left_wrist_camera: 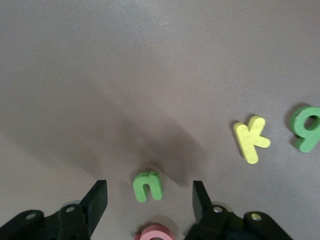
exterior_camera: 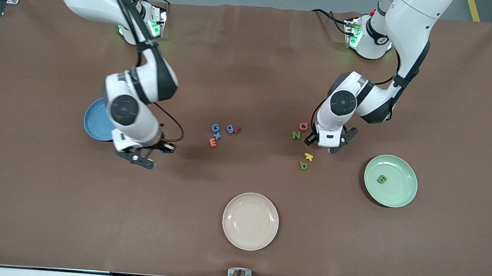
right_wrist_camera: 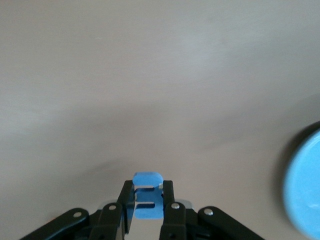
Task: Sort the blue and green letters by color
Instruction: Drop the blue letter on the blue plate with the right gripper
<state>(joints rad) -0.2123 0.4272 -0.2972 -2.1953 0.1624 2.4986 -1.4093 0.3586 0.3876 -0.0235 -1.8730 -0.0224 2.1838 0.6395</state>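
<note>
Left end effector (left_wrist_camera: 149,200): mine, hanging low over the surface (exterior_camera: 251,69) by the green plate (exterior_camera: 406,197), fingers wide, straddling a small green letter (left_wrist_camera: 148,186), nothing held. Right end effector (right_wrist_camera: 148,202): clamped narrow on a blue letter (right_wrist_camera: 148,200), up over the surface just beside the blue plate (right_wrist_camera: 305,195).

Task items:
- Green letter between my left fingers: looks like foam, light, stiff enough, prob. slips if pinched at a rounded edge; take across flat sides, low.
- Green N (exterior_camera: 296,135), green b (exterior_camera: 303,165): on surface near left end effector.
- Green B (exterior_camera: 381,179): in green plate.
- Blue G (exterior_camera: 215,128), x (exterior_camera: 217,135), g (exterior_camera: 229,129): mid-surface cluster.

Others:
- Pink letter (left_wrist_camera: 155,233): touching-close to the straddled letter; risk of catching both.
- Yellow k (left_wrist_camera: 251,140): near, apart.
- Orange E (exterior_camera: 212,142), dark red letter (exterior_camera: 237,130): tight in the blue cluster, will crowd a pick.
- Beige plate (exterior_camera: 250,221): nearest the camera, no letters.
</note>
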